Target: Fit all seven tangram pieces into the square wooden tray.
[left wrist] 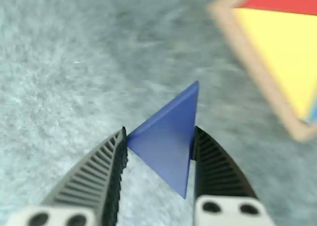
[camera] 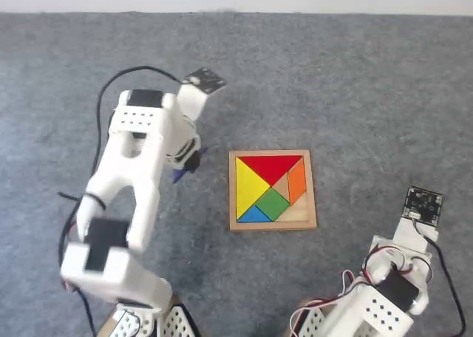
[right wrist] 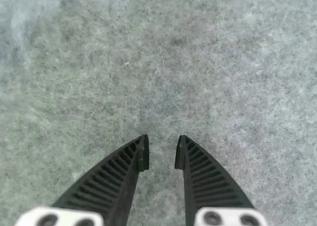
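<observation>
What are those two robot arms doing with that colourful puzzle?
They are filling the square wooden tray with tangram pieces. The left gripper is clamped on a dark blue triangle piece, off to one side of the tray, over the grey carpet. The tray already holds red, yellow, orange, green and light blue pieces, with a bare patch in one corner. The right gripper sits open over the carpet, holding nothing.

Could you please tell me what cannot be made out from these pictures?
1. High view: the left arm's jaws sit hidden under its white body; only a sliver of the blue triangle shows.
2. Left wrist view: the wooden tray is blurred and cut off by the edge.
3. High view: the tray's pale lower-right corner is too small to tell bare wood from a piece.
</observation>
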You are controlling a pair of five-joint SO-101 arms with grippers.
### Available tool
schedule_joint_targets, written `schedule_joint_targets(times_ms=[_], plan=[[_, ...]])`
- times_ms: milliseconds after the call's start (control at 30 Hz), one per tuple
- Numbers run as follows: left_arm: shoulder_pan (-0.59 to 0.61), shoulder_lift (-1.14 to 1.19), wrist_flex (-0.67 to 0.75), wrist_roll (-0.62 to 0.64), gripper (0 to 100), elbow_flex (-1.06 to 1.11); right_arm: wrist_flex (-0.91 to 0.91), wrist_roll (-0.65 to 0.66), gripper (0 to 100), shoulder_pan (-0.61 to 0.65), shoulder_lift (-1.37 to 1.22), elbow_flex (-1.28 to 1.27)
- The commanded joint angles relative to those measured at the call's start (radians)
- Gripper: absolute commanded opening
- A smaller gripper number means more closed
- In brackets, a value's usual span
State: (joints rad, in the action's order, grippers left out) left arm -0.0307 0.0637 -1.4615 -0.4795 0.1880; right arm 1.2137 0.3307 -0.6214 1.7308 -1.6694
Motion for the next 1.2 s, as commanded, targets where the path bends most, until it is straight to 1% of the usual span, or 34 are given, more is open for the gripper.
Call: schedule_joint_targets(times_ms=[0, 67, 167, 333, 433, 500, 600, 733, 833, 1000, 1100, 1167], plan=[[-0.100, -0.192, -0.087, 0.031, 7, 0.001, 0.004, 0.009, 11.4, 0.008, 0.016, -0.018], [-0.146, -0.250, -0.083, 0.038, 7, 0.047, 0.004, 0.009, 11.4, 0.008, 0.016, -0.018], [-0.193, -0.311, -0.018, 0.069, 7, 0.147, 0.004, 0.009, 11.4, 0.007, 0.016, -0.018], [-0.245, -0.443, 0.152, 0.075, 7, 0.367, 0.004, 0.009, 11.4, 0.007, 0.016, -0.018], [-0.311, -0.559, 0.270, 0.075, 7, 0.538, 0.004, 0.009, 11.4, 0.008, 0.016, -0.018], [-0.365, -0.643, 0.331, 0.041, 7, 0.651, 0.005, 0.009, 11.4, 0.008, 0.016, -0.018], [-0.433, -0.767, 0.368, -0.091, 7, 0.763, 0.005, 0.009, 11.4, 0.010, 0.016, -0.018], [-0.474, -0.853, 0.397, -0.206, 8, 0.769, 0.005, 0.009, 11.4, 0.007, 0.016, -0.018], [-0.502, -0.830, 0.422, -0.302, 8, 0.723, 0.005, 0.009, 11.4, 0.007, 0.016, -0.018], [-0.571, -0.632, 0.425, -0.411, 8, 0.607, 0.005, 0.009, 11.4, 0.007, 0.016, -0.018], [-0.592, -0.454, 0.417, -0.523, 8, 0.512, 0.005, 0.009, 11.4, 0.007, 0.016, -0.018], [-0.605, -0.336, 0.374, -0.640, 8, 0.440, 0.005, 0.009, 11.4, 0.007, 0.016, -0.018]])
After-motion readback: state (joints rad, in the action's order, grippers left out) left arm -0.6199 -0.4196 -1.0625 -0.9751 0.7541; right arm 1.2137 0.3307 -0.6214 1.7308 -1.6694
